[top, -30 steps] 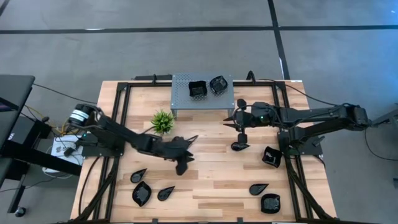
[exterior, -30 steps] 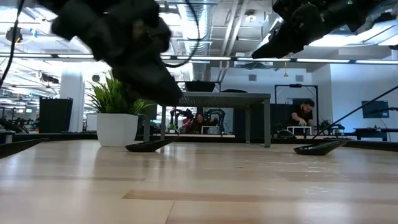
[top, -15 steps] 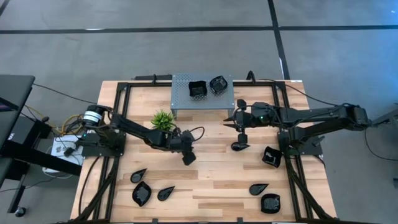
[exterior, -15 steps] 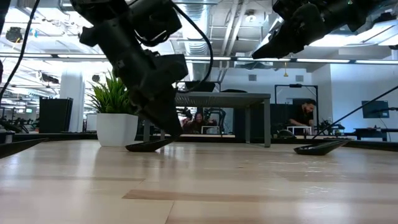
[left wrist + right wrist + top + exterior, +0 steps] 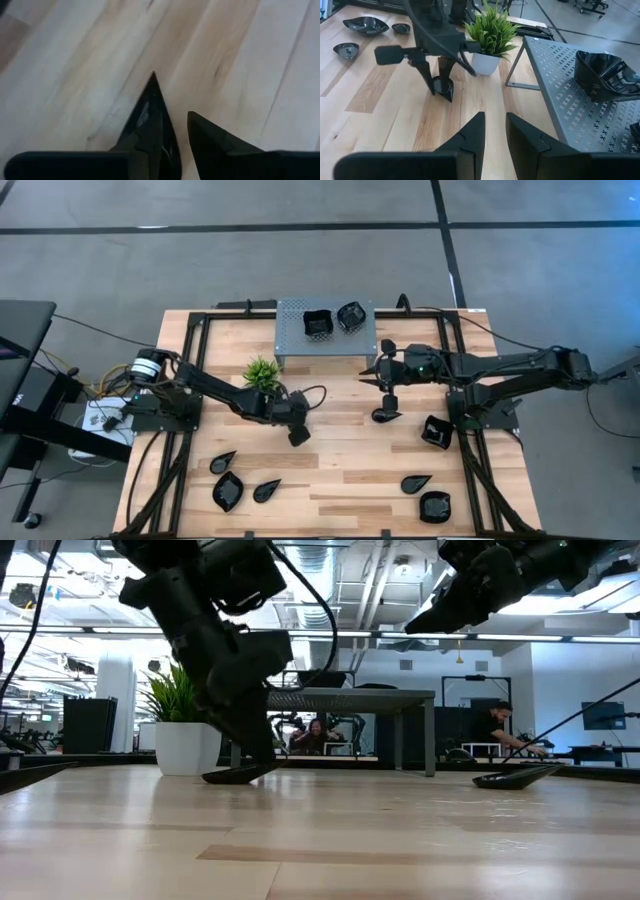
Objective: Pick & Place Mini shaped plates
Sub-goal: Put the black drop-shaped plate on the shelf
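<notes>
Wooden tabletop (image 5: 340,470): left gripper (image 5: 297,436) down at mid-table, fingers parted around a teardrop plate (image 5: 443,88) that touches the wood. Right gripper (image 5: 372,376) hovers beside the perforated stand (image 5: 300,343), fingers slightly apart, holding nothing. Two squarish plates (image 5: 317,324) sit on the stand.

The setting is an open-plan robotics lab. A wooden table (image 5: 340,470) stands on a grey concrete floor (image 5: 300,260). Beyond it are exposed ceiling ducts (image 5: 350,580), strip lighting, further workstations, and a seated person (image 5: 492,730) at a bench.
</notes>
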You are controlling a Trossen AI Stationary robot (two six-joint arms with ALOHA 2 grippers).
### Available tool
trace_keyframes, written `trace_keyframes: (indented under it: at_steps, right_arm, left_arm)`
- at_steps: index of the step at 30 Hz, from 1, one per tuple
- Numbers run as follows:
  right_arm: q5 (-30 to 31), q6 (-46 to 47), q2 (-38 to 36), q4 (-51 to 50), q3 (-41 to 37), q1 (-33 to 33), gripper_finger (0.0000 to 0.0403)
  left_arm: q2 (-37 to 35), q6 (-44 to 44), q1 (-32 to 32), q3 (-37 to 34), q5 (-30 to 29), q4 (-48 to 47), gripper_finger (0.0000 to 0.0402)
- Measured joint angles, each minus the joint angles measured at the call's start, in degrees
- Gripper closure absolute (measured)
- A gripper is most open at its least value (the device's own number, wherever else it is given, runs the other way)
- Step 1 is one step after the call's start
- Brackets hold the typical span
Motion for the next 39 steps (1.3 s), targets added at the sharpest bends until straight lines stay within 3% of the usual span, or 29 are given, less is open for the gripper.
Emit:
trace_keyframes:
  at_steps: [7, 12, 18, 24, 26, 31, 39]
  right_arm:
    - [0.0, 0.0, 0.0, 0.0, 0.0, 0.0, 0.0331]
    - [0.0, 0.0, 0.0, 0.0, 0.0, 0.0, 0.0331]
    - [0.0, 0.0, 0.0, 0.2, 0.0, 0.0, 0.0331]
    - [0.0, 0.0, 0.0, 0.3, 0.0, 0.0, 0.0331]
    - [0.0, 0.0, 0.0, 0.3, 0.0, 0.0, 0.0331]
    - [0.0, 0.0, 0.0, 0.4, 0.0, 0.0, 0.0331]
    - [0.0, 0.0, 0.0, 0.4, 0.0, 0.0, 0.0331]
  left_arm:
    - [0.6, 0.1, 0.3, 0.0, -1.3, 0.1, 0.0272]
    - [1.4, -0.3, 0.3, -0.4, -1.3, 0.3, 0.0274]
    - [2.0, -1.1, 0.3, -0.5, -2.8, 0.9, 0.0305]
    - [1.3, -0.9, 0.3, -0.5, -4.2, 1.1, 0.0387]
    - [0.7, -0.7, -0.1, -0.4, -4.2, 1.4, 0.0393]
    - [-5.2, 2.6, -1.5, 1.3, -4.4, 1.8, 0.0397]
    - [-19.2, 11.5, -0.7, 1.3, -13.6, 1.2, 0.0398]
